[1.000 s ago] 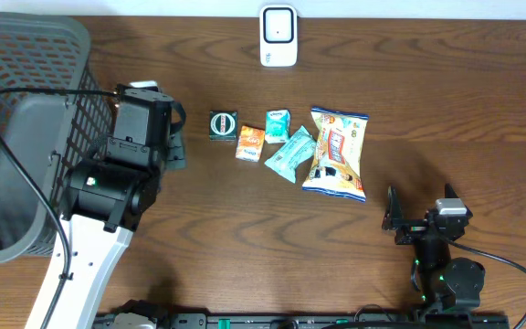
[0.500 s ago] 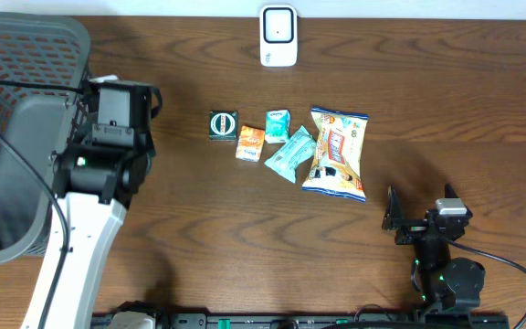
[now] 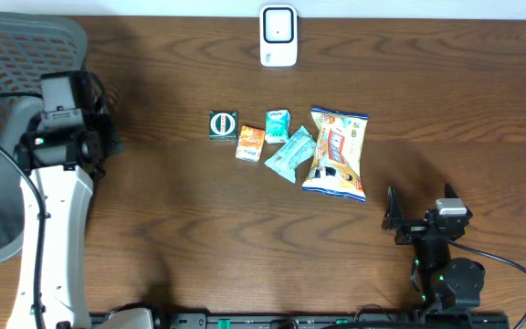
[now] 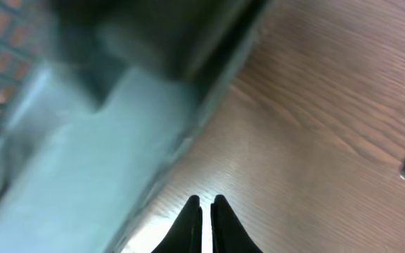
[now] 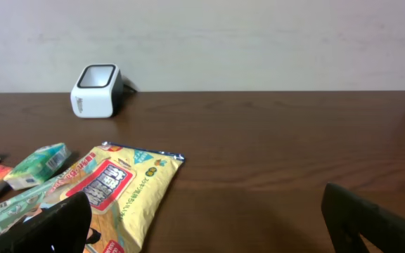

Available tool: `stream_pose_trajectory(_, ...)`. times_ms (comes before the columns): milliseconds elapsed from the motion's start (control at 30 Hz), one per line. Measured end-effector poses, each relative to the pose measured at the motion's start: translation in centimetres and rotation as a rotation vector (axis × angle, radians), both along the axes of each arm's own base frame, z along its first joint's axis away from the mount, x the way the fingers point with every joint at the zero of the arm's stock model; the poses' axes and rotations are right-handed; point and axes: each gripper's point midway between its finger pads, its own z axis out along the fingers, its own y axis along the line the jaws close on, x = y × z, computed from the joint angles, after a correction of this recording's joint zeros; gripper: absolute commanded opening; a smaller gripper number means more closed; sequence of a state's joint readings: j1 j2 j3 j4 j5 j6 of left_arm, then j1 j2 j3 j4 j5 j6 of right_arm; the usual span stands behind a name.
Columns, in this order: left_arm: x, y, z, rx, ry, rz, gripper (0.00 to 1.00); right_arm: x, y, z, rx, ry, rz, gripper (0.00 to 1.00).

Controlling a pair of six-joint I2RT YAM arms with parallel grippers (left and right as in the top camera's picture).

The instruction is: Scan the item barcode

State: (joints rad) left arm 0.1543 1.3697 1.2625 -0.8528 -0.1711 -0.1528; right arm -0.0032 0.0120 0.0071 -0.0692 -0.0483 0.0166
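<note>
Snacks (image 3: 336,151) lie untouched near scanner (image 3: 278,37), on its front side. Left gripper (image 4: 204,204) closed on nothing, far to scanner's left; right gripper (image 3: 391,210) spread wide, idle. Likely step: pick pending. Next: grasp one, present barcode.

A white barcode scanner (image 3: 278,37) stands at twelve o'clock; at its six o'clock, lying flat together, are a dark green box (image 3: 222,125), orange packet (image 3: 250,143), small teal packet (image 3: 278,125), longer teal packet (image 3: 289,153) and, toward three o'clock, a large snack bag (image 3: 337,153).

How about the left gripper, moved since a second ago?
Yes: left gripper moved left in overhead view, away from the green box, toward the basket.
</note>
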Motion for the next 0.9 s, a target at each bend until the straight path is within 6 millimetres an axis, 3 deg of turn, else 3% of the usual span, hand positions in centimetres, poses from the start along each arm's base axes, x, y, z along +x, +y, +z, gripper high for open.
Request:
stream_pose_trajectory(567,2.9,-1.9,1.3,-0.076,-0.123,-0.127,0.07,0.0,0.0,0.0,0.0,0.0,0.0,0.99)
stream_pose_trajectory(900,3.2,1.2,1.4,0.009,-0.131,-0.047,0.07,0.0,0.0,0.0,0.0,0.0,0.0,0.99)
